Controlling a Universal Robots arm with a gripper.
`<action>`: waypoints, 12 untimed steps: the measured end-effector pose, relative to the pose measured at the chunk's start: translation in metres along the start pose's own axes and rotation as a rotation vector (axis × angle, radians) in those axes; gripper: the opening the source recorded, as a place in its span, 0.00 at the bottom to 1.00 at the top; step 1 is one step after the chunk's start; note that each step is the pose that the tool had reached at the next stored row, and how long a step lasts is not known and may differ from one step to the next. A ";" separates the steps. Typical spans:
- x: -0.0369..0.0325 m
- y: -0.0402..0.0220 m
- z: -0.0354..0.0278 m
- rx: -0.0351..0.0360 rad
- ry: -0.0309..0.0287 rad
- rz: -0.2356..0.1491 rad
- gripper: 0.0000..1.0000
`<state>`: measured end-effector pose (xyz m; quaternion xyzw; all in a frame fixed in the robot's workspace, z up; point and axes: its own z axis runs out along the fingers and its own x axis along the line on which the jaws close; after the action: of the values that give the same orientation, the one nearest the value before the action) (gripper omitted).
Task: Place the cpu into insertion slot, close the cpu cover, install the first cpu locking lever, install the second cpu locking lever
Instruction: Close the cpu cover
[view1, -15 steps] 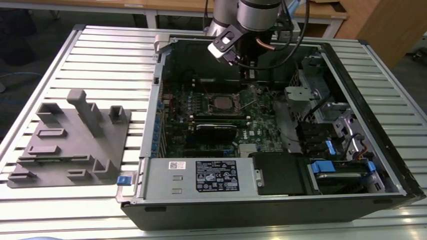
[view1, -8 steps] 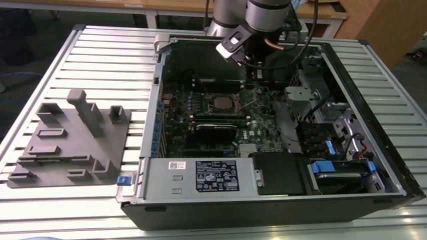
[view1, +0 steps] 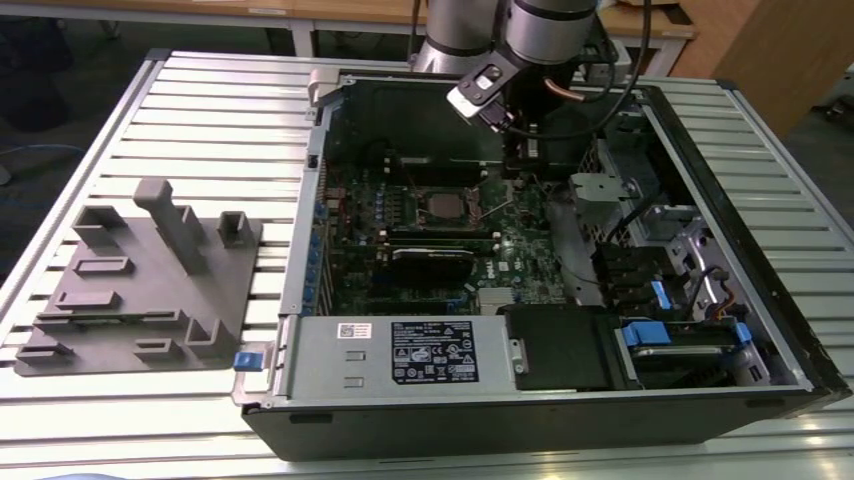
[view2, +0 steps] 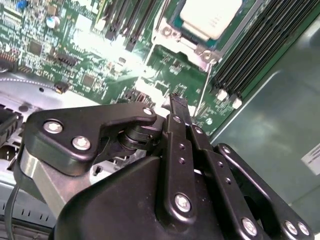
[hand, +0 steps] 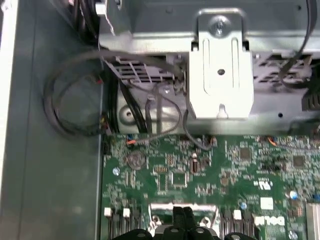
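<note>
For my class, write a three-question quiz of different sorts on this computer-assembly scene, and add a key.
1. True or false: the hand grips the cpu.
2. The cpu lies: A) on the slatted table; B) in the insertion slot; C) in a memory slot.
3. Fill in: the hand's fingers are ____.
Key: 1 false; 2 B; 3 shut.
</note>
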<state>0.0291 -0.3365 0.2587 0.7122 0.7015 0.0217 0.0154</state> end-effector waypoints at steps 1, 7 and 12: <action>0.0000 0.0022 0.0001 0.0000 0.0000 0.000 0.11; 0.0002 0.0147 0.0008 0.0000 0.0000 0.000 0.11; 0.0004 0.0225 0.0012 0.0000 0.0000 0.000 0.11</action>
<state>0.0515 -0.3365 0.2587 0.7122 0.7015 0.0217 0.0154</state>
